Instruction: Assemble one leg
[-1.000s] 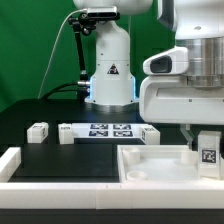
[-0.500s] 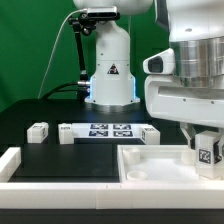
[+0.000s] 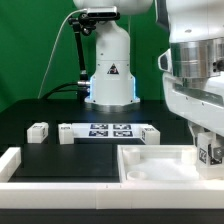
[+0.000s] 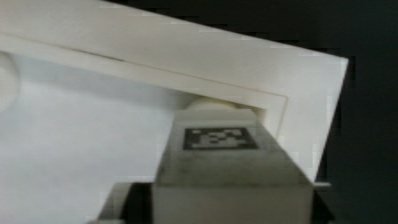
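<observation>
My gripper (image 3: 208, 143) is shut on a leg (image 3: 210, 152), a small white block with a black-and-white tag facing the camera. It holds the leg upright at the exterior view's right, over the near right corner of the large white square panel (image 3: 150, 168). In the wrist view the leg (image 4: 222, 140) fills the space between the dark fingers (image 4: 134, 205), its tip at the corner of the panel (image 4: 89, 130). Whether the tip touches the panel is hidden.
The marker board (image 3: 105, 130) lies at mid table. Loose white legs sit at its left (image 3: 38, 131) and right end (image 3: 148, 133). A white raised border (image 3: 10, 160) runs along the front left. The robot base (image 3: 110, 70) stands behind.
My gripper has stayed in place, still holding the leg. The wrist has turned. The loose parts on the table have not moved.
</observation>
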